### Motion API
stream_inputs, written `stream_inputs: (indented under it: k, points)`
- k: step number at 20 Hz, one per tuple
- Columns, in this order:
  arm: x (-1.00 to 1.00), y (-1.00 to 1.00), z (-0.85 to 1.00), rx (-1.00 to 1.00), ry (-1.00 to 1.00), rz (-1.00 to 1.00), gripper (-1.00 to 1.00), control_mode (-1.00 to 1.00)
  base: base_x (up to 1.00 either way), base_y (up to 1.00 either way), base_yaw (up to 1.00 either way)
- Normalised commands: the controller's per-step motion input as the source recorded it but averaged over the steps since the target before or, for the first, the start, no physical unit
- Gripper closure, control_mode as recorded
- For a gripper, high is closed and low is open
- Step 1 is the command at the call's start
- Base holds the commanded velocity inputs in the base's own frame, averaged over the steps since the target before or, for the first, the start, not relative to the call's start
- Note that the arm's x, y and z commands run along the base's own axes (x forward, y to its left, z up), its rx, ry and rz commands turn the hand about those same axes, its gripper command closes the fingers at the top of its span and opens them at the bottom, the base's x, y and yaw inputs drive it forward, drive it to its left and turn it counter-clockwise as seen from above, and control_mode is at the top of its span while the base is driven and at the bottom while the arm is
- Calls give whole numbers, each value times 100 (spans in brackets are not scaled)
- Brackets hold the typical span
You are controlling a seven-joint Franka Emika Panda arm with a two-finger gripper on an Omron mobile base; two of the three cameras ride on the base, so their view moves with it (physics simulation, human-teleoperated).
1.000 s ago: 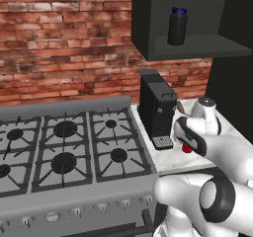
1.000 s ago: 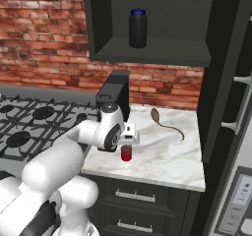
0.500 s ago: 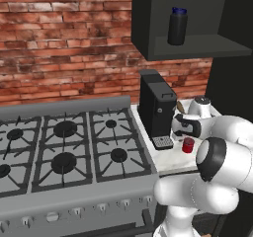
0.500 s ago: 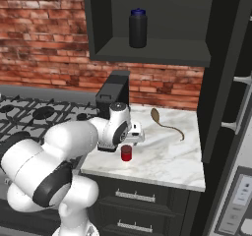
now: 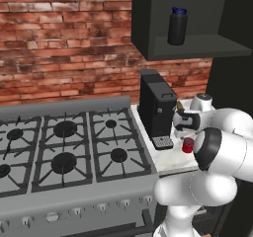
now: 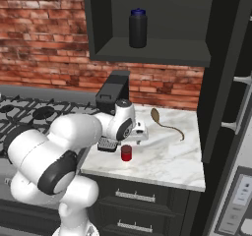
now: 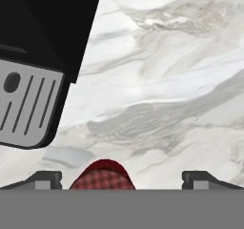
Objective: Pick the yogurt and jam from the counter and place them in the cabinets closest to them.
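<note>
we see a red checked-lid jar (image 6: 126, 153) on the white grey-veined counter (image 6: 167, 156), a black coffee machine (image 5: 156, 108) and a red brick wall (image 5: 64, 43).

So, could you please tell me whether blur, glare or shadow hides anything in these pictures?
Left base view: sharp, evenly lit, the red jar stays clear. Right base view: the cabinet recess is dim, yet its dark bottle reads. Hand view: crisp marble counter, no glare; the jar is cropped.
</note>
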Motion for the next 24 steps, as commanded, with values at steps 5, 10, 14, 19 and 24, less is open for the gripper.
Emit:
stream_inputs:
  k: [5, 10, 14, 19, 24]
  points:
    - [-25, 0, -11, 0, 0, 0, -100, -100, 0, 0, 0]
    - [-18, 2, -4, 0, 0, 0, -100, -100, 0, 0, 0]
    - [0, 0, 0, 0, 0, 0, -100, -100, 0, 0, 0]
    - [0, 0, -5, 0, 0, 0, -100, -100, 0, 0, 0]
    - [0, 1, -18, -2, 0, 0, -100, -100, 0, 0, 0]
